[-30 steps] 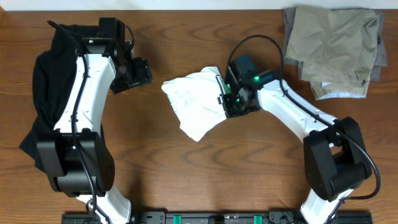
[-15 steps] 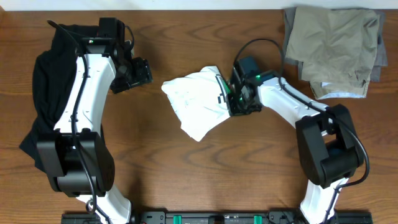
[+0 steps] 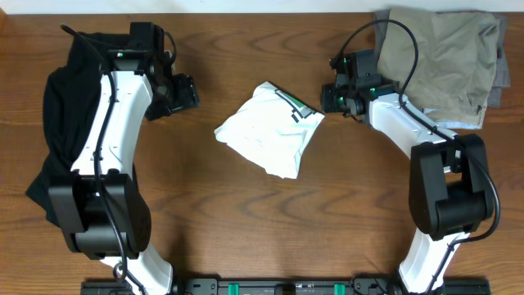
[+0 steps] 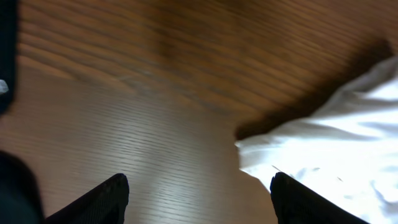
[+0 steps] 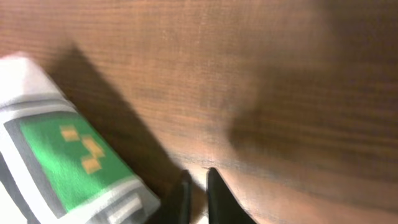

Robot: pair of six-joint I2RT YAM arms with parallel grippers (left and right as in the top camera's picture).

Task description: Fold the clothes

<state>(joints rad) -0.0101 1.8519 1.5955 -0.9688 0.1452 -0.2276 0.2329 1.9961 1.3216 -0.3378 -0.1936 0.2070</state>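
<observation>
The white garment (image 3: 270, 135) carries a green label (image 5: 68, 155) with orange marks and grey edging. To its right is a khaki pile (image 3: 442, 57), to its left a black garment (image 3: 53, 102). The table (image 3: 246, 229) is brown woodgrain.

My left arm (image 3: 115, 106) and right arm (image 3: 393, 123) wear white shells between bulky black joints, biggest nearest the black base rail (image 3: 270, 287). Farthest from that rail: a looping black cable (image 3: 415, 53), a green light (image 3: 350, 59), matte black fingers (image 4: 106, 196).

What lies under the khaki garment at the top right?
Under the crumpled khaki cloth garment, a grey fabric layer shows at its left and right edges, and a pale strip at the bottom. How many pieces lie beneath is covered.
</observation>
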